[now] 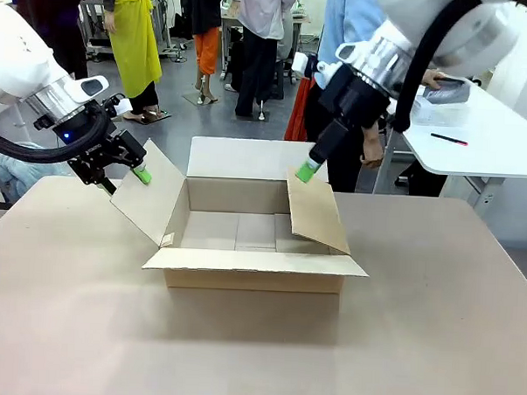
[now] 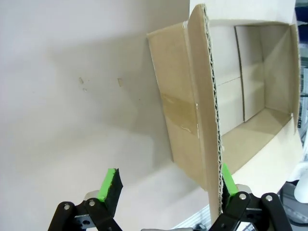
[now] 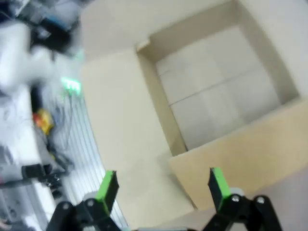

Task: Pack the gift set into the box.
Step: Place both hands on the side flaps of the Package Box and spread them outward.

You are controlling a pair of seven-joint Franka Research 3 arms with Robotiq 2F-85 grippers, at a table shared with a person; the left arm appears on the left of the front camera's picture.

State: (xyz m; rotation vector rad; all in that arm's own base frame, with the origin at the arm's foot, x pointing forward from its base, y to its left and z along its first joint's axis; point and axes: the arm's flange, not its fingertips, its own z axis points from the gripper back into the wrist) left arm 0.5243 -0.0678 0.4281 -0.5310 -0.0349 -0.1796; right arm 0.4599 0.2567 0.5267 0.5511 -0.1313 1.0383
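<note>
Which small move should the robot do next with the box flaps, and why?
Probably the right gripper should push the right flap further outward. This flap leans in over the opening of the box, while the left flap, at the open left gripper, slopes outward, so the way in is partly blocked.

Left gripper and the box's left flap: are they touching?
Touching. In the left wrist view one pad of the left gripper lies flush against the corrugated edge of the left flap of the box, jaws open.
</note>
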